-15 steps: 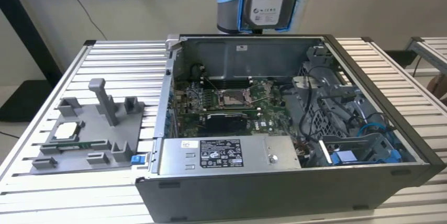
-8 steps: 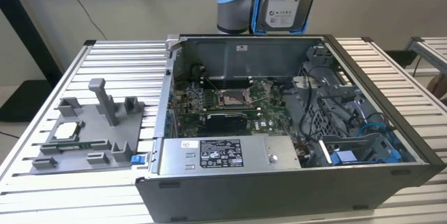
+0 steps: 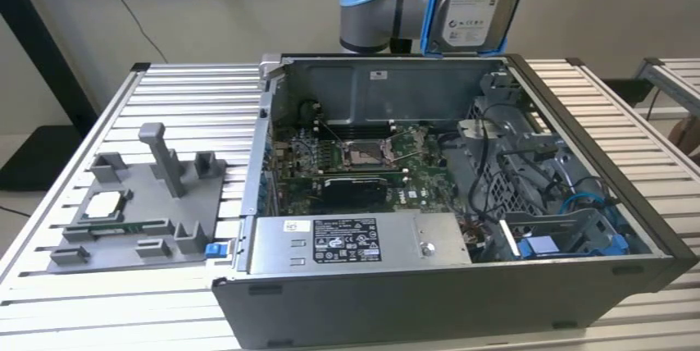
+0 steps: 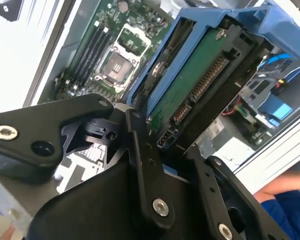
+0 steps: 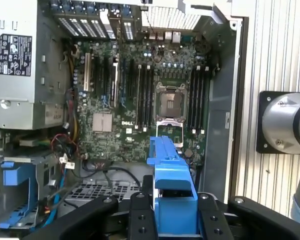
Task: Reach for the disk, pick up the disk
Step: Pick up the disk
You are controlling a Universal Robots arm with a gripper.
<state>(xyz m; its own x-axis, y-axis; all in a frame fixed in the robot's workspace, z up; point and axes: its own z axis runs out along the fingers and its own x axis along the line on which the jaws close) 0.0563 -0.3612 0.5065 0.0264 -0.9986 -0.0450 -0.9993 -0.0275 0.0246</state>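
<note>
Fingers clamp the disk, lifted above the computer case; we judge it rigid, fairly heavy, best gripped by its blue bracket.

We see the disk held by the gripper well above the open case, in free air, nothing touching it. Below, the motherboard lies flat and low, leaving open room over it. The power supply fills one corner, and cables with a blue cage crowd the case's side at the exterior view's right. The case walls hem any descent.
</note>
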